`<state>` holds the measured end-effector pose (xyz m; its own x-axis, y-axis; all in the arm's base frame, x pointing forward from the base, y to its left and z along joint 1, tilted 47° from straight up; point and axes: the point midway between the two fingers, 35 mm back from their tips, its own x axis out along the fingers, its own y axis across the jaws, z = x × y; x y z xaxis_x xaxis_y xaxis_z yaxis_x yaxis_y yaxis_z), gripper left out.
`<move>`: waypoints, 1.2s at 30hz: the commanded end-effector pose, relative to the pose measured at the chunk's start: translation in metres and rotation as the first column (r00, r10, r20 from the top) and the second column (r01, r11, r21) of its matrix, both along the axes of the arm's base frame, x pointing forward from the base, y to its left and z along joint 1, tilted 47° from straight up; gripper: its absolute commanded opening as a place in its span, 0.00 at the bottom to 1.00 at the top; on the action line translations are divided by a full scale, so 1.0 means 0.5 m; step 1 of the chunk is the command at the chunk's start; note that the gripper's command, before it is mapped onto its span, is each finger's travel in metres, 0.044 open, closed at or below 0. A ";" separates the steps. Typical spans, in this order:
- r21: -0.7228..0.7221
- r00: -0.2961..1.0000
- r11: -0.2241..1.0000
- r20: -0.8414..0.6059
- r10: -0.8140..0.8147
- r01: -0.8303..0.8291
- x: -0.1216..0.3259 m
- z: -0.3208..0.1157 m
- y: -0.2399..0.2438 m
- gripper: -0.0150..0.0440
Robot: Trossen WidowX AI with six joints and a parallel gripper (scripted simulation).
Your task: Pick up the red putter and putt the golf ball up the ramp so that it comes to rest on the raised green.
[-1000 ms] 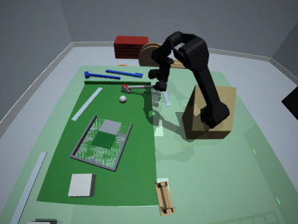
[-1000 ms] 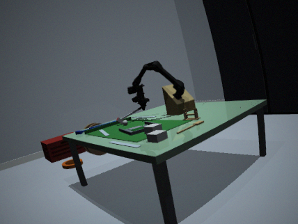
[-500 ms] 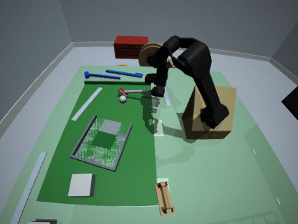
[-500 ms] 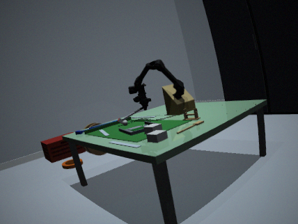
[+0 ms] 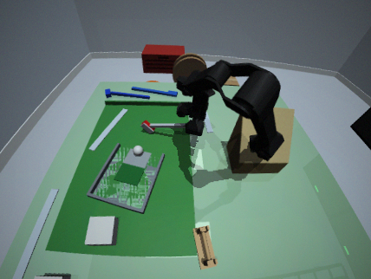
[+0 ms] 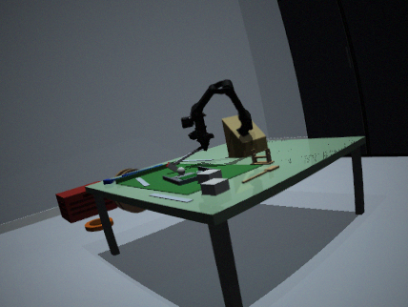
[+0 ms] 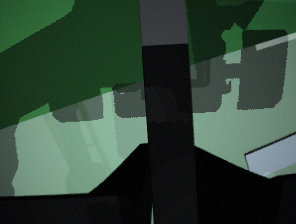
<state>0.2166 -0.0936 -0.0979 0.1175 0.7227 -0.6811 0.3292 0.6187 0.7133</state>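
Observation:
My gripper (image 5: 194,126) (image 6: 204,146) (image 7: 162,151) is shut on the black grip of the red putter (image 5: 166,126) (image 6: 190,155) (image 7: 165,22). The shaft slants down to the left in the top and exterior views. Its red and grey head is low over the green mat, behind the ball in the top view. The white golf ball (image 5: 138,150) (image 6: 181,170) is at the far end of the grey ramp (image 5: 137,160). The dark green raised square (image 5: 130,174) adjoins the ramp on the near side, inside grey walls (image 5: 116,204). Ball and putter head are apart. The wrist view shows neither.
Two blue putters (image 5: 130,94) (image 5: 153,91) lie beyond the dark green rail (image 5: 139,103). Pale strips (image 5: 108,130) (image 5: 36,234) lie at the left. A white block (image 5: 100,230) and a small wooden rack (image 5: 205,247) are at the near side. A tan box (image 5: 282,130) (image 6: 238,138) stands by the arm's base.

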 end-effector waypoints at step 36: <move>-0.007 1.000 1.000 0.009 -0.013 0.013 -0.008 0.065 -0.068 0.25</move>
